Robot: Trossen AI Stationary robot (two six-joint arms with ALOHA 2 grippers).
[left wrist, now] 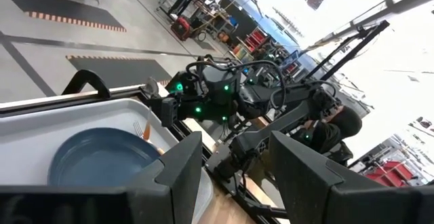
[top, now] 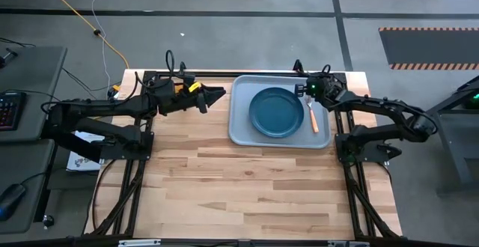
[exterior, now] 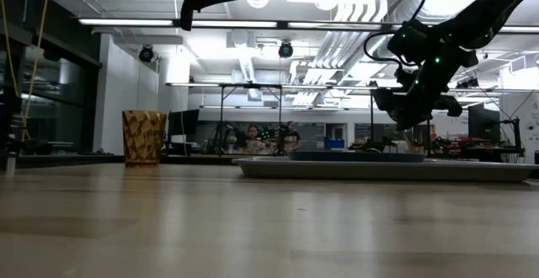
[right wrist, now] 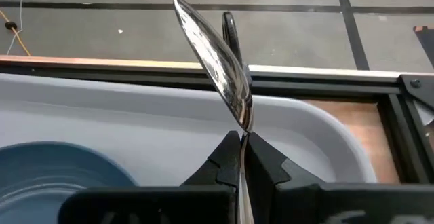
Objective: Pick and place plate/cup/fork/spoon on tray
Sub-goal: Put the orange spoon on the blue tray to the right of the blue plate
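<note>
The dark teal-blue plate point(top: 275, 112) lies on the grey-blue tray point(top: 243, 131) at the table's far middle. The orange-handled fork point(top: 313, 117) lies on the tray right of the plate. The amber cup point(exterior: 143, 137) stands on the table near its far left corner. My right gripper point(right wrist: 243, 153) hovers over the tray's far right part point(top: 302, 90), shut on the spoon point(right wrist: 215, 54). My left gripper point(left wrist: 230, 173) is open and empty, raised high left of the tray point(top: 218, 93). My right gripper pinches the spoon's thin neck point(right wrist: 243, 130) just below the bowl between its two fingertips. The silver bowl point(right wrist: 215, 54) sticks out past the fingertips, edge-on to the wrist view. The handle runs down between the fingers. The spoon is lifted clear of the tray.
The tray's raised rim point(right wrist: 319, 125) runs just below the spoon. The table's black frame point(top: 224, 73) lines the far edge. Bare wood point(top: 247, 187) fills the near half of the table. People sit in the room beyond point(exterior: 253, 135).
</note>
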